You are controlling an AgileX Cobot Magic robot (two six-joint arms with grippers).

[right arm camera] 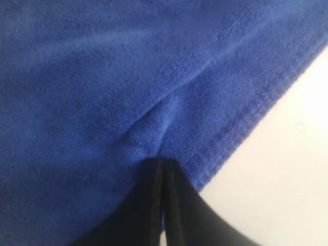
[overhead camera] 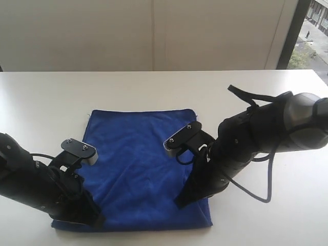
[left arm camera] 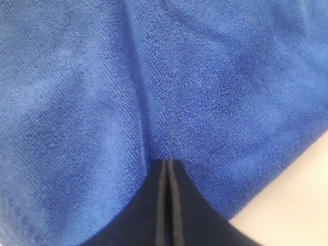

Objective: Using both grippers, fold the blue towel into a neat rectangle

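The blue towel (overhead camera: 143, 148) lies flat on the white table (overhead camera: 46, 102), near its front edge. My left gripper (overhead camera: 92, 220) points down at the towel's near left corner. Its jaws are shut, and a crease in the cloth (left arm camera: 179, 77) runs away from the tips (left arm camera: 168, 161). My right gripper (overhead camera: 180, 202) points down near the towel's near right corner. It is shut too, with a small pucker of cloth (right arm camera: 102, 77) bunched at its tips (right arm camera: 163, 161), beside the stitched hem. Each gripper seems to pinch the towel.
Bare white table shows beside the towel in both wrist views (left arm camera: 297, 210) (right arm camera: 287, 179). A black cable (overhead camera: 256, 192) loops from the right arm over the table. A pale wall (overhead camera: 154, 31) stands behind, with a window (overhead camera: 310, 31) at the far right.
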